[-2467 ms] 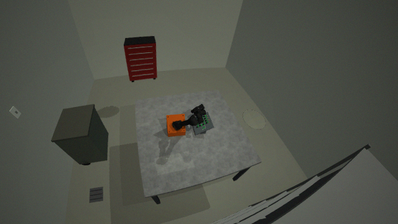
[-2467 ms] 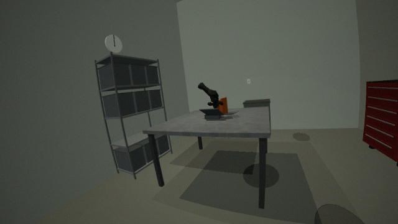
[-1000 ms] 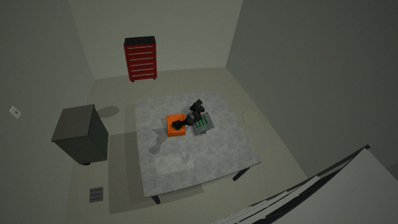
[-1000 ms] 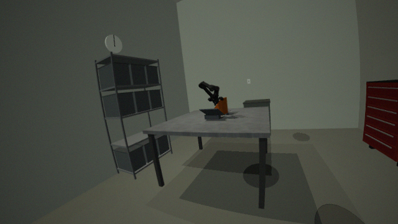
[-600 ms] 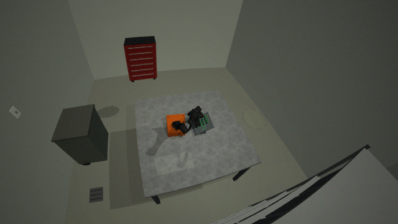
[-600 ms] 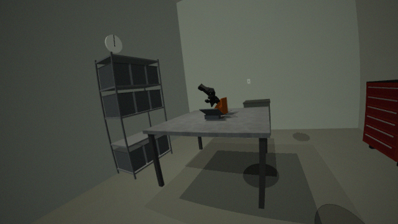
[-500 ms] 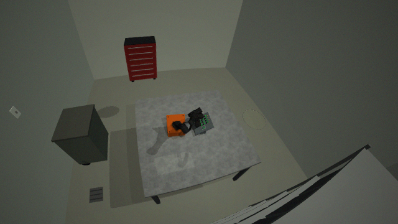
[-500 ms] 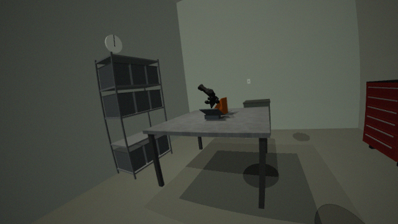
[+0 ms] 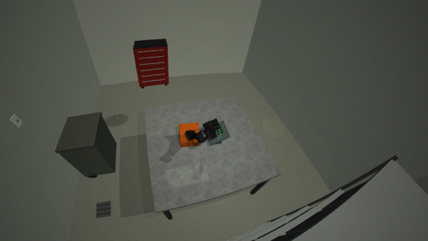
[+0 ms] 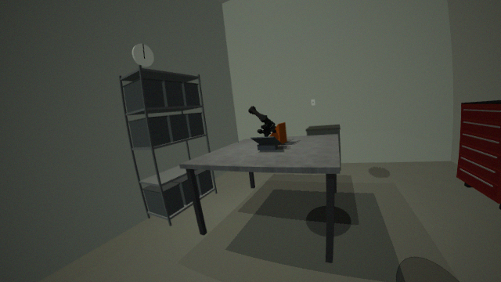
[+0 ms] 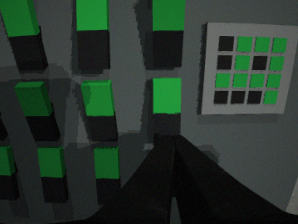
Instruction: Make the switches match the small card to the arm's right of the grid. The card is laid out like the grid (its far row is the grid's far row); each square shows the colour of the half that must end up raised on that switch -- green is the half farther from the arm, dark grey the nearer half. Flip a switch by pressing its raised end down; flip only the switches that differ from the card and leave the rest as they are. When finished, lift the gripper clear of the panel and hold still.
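Wrist view: gripper (image 11: 174, 163) fills the lower middle, jaws pressed together with nothing between them, dark wedge tip just below a green switch half (image 11: 166, 95) in the rightmost visible column of the switch panel (image 11: 193, 43). Rocker switches run in columns across the grey panel, each with a green half at the far end and a dark grey half nearer the arm; which halves are raised is hard to tell from this angle. Left columns sit under the gripper's shadow. Small white card (image 11: 248, 71) lies flat to the right of the switches, showing a four-by-four set of squares, mixed green and dark grey; the nearest row looks like three dark then one green, though the squares are blurry. Card is just beside the switch columns, not touching them.

Top view: panel (image 9: 223, 135) sits around the middle of the grey worktop (image 9: 234, 161), a bit toward the far edge, with the orange arm base (image 9: 184, 138) touching or just beside it on the left. Black arm (image 9: 204, 132) reaches from the base over the panel, covering much of the grid.

Exterior view: arm (image 10: 261, 119) bends down over the panel (image 10: 269, 143), tip low and close to it; contact cannot be told. Red drawer cabinet (image 9: 151, 62) stands at the far wall, dark box (image 9: 87, 142) off the worktop's left edge.
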Motion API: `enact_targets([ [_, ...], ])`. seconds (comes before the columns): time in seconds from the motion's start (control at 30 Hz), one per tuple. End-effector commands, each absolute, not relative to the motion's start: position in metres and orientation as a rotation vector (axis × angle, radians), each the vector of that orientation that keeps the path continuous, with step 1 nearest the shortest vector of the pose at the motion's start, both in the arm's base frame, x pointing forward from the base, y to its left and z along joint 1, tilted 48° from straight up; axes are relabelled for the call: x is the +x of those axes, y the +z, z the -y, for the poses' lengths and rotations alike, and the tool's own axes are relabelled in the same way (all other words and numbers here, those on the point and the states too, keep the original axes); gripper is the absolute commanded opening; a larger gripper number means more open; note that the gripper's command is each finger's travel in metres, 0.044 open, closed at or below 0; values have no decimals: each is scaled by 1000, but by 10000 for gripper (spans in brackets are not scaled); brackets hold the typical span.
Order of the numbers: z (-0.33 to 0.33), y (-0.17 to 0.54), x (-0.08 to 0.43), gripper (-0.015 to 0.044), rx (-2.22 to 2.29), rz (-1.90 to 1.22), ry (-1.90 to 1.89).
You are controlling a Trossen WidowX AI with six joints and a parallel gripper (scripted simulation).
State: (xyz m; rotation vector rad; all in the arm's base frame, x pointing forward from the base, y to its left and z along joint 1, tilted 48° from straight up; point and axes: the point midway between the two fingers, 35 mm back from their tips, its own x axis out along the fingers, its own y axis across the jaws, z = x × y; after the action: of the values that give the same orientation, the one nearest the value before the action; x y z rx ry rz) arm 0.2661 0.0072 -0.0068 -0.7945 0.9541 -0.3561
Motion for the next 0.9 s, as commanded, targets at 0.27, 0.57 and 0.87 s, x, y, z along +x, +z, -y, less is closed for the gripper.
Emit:
enact_targets([
  [0.27, 0, -15, 271, 0, -798, -959, -351],
  [0.57, 0, -15, 271, 0, -798, -959, -351],
  [0.87, 0, -15, 271, 0, -798, -959, -351],
])
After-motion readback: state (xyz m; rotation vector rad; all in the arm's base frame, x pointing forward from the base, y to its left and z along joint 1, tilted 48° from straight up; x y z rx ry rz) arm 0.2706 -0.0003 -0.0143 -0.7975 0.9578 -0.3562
